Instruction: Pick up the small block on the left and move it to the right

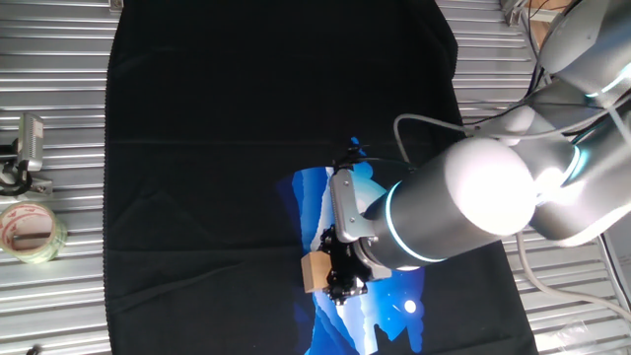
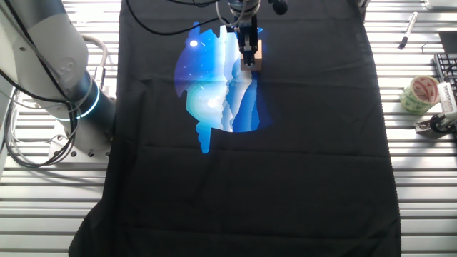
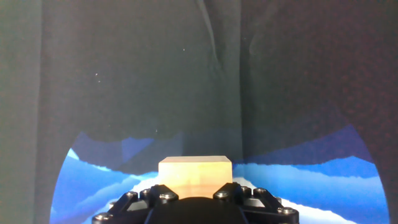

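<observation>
Small light-tan wooden cube [image 3: 195, 174] sits pinched in the black two-finger tool [image 1: 340, 271], over the blue print on the black cloth [image 2: 300, 171] covering the tabletop. Judgement: keep grip firm, carry level, lower before releasing.

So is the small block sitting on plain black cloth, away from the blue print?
No, the small block sits between the gripper fingers at the edge of the blue print.
</observation>
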`<action>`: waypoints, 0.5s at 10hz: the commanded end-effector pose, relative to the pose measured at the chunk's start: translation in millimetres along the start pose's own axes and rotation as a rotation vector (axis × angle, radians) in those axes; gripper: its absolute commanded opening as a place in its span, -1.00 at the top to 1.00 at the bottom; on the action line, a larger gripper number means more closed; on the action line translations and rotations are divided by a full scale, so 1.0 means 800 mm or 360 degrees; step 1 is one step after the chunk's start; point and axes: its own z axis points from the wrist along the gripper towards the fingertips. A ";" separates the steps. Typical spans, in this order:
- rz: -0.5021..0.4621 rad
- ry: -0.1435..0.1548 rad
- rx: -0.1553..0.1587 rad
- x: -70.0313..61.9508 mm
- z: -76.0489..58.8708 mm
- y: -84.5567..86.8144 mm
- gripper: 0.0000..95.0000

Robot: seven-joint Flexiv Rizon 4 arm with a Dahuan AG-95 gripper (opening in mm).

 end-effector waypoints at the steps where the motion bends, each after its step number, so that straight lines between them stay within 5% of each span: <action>1: -0.0001 0.0000 -0.0008 0.000 0.001 0.000 -0.20; 3: -0.0001 -0.0002 -0.0013 0.000 0.001 0.000 -0.20; 4: 0.0002 -0.0002 -0.0016 0.000 0.001 0.000 -0.60; 5: -0.0005 -0.0003 -0.0014 0.000 0.001 0.000 -0.60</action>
